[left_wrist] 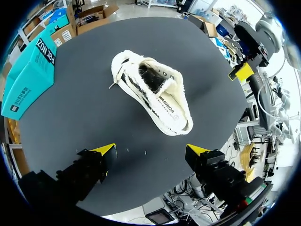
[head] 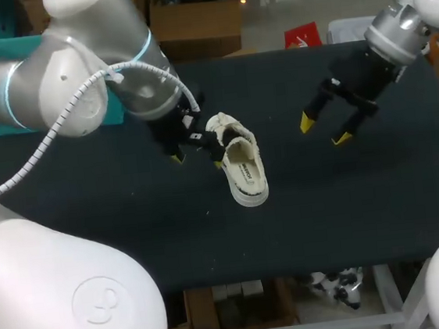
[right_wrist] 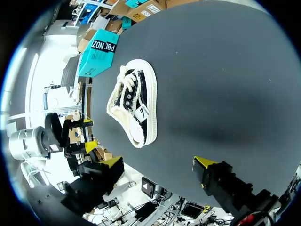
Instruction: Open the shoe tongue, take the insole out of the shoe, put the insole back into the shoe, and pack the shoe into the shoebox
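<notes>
Shoe [head: 245, 170] sits well inside table [head: 381, 210] edges; left hand [head: 198, 160] apparently just beside it.

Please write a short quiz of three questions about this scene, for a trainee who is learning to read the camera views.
1. True or false: the white and black canvas shoe lies inside the teal cardboard shoebox.
2. Which gripper is nearer to the shoe? A) the left gripper B) the right gripper
3. Fill in: the fingers of both grippers stand ___, holding nothing.

Key: 1 false, it lies on the black table; 2 A; 3 open.
</notes>
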Controlling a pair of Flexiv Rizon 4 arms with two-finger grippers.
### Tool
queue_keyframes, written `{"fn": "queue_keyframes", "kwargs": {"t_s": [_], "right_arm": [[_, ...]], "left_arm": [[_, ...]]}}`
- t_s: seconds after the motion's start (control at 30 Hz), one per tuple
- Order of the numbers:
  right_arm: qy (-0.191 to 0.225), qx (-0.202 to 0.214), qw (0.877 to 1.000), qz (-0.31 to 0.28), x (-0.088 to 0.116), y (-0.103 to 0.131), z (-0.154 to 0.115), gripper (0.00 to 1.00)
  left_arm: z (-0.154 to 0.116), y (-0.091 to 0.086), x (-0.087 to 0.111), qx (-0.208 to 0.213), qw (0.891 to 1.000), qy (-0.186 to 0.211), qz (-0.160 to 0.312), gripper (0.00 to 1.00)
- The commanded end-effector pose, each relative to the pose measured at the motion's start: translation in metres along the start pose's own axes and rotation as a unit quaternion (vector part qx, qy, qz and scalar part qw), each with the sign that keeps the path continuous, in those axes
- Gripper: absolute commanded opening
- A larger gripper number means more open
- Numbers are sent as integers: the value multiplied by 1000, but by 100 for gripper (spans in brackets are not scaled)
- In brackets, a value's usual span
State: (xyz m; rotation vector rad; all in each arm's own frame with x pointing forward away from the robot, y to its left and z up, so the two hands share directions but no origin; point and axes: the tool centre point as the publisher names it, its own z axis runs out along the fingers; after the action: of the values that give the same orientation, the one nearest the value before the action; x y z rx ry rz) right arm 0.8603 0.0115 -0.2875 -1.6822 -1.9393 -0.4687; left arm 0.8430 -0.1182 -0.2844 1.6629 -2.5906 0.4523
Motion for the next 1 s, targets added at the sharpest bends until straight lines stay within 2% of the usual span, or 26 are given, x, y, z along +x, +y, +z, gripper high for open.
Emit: {"fn": "queue_keyframes", "kwargs": {"t_s": [0.03, 0.2, 0.27, 0.3, 0.4, 0.53, 0.7, 0.83, 0.9, 1.0], "right_arm": [[-1, -10, 1000, 0, -1, -5, 1, 100], [-1, -10, 1000, 0, -1, -5, 1, 100], [-31, 10, 999, -37, -1, 2, -4, 100], [-41, 10, 999, -29, 0, 5, -5, 100], [-75, 24, 995, -58, 0, 11, -6, 100], [-110, 28, 988, -105, -2, 12, -10, 100], [-112, 14, 984, -139, -9, 11, -15, 100], [-133, 14, 976, -171, -13, 8, -16, 100], [-140, 13, 972, -187, -17, 5, -17, 100], [-151, 13, 967, -204, -21, 2, -17, 100]], "left_arm": [[12, -7, 8, -4, 997, -76, -17, 100], [12, -7, 8, -4, 997, -76, -17, 100], [12, -7, 8, -4, 997, -76, -17, 100], [14, -9, 9, -10, 997, -73, -37, 100], [20, -12, 7, -16, 995, -65, -73, 100], [26, -14, 10, -11, 989, -87, -120, 100], [34, -15, 16, 8, 987, -96, -129, 100], [43, -18, 17, 19, 984, -110, -141, 100], [48, -21, 14, 19, 982, -111, -153, 93], [56, -24, 9, 18, 979, -114, -169, 87]]}}
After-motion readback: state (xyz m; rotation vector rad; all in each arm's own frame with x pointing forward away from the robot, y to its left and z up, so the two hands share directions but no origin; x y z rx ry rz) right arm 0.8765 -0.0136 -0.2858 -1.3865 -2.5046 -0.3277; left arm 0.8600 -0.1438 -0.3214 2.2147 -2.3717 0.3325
